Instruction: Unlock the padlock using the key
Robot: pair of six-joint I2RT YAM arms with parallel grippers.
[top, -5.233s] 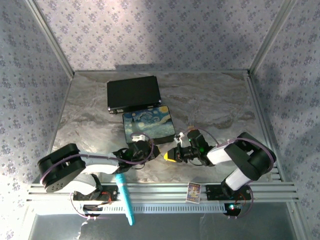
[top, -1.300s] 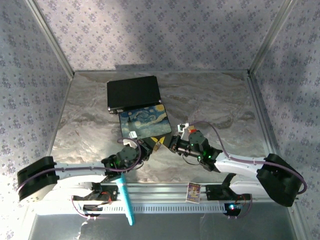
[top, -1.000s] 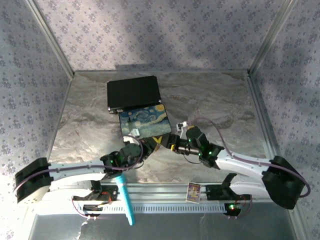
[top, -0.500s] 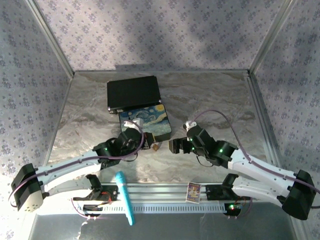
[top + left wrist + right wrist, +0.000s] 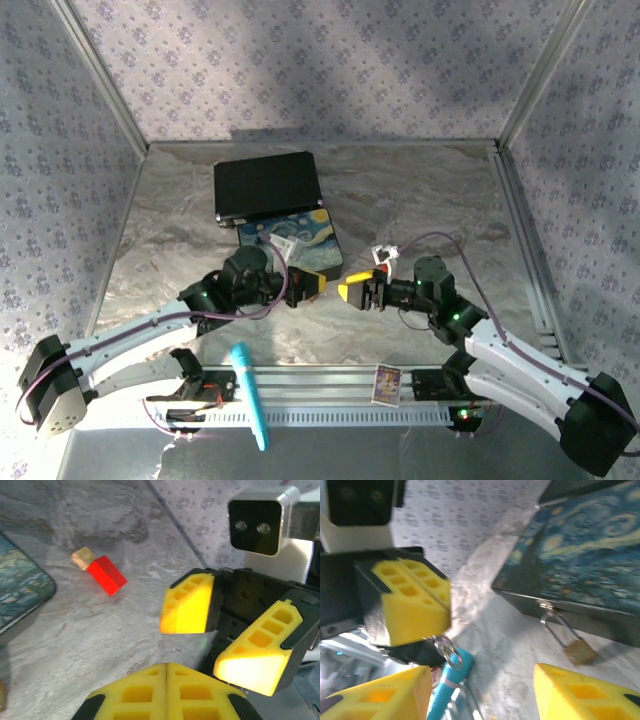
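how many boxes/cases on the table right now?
2. A flat black rectangular case sits at the back left, and a box painted with a blue-and-yellow starry-night picture sits just in front of it. I see no sign of a hidden one.

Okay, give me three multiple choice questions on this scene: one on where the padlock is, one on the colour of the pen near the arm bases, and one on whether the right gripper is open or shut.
1. Where is the padlock?
A) low against the front side of the painted box
B) on top of the painted box's lid
C) between the fingers of the right gripper

2. What colour is the pen by the arm bases?
A) red
B) teal
C) black

3. What state is the right gripper in?
A) shut on the padlock
B) shut, empty
C) open

Answers:
1 A, the right wrist view shows the brass body low at the box's front side.
2 B, it shows as a teal stick in the top view.
3 C, its yellow fingers stand well apart with nothing between them.
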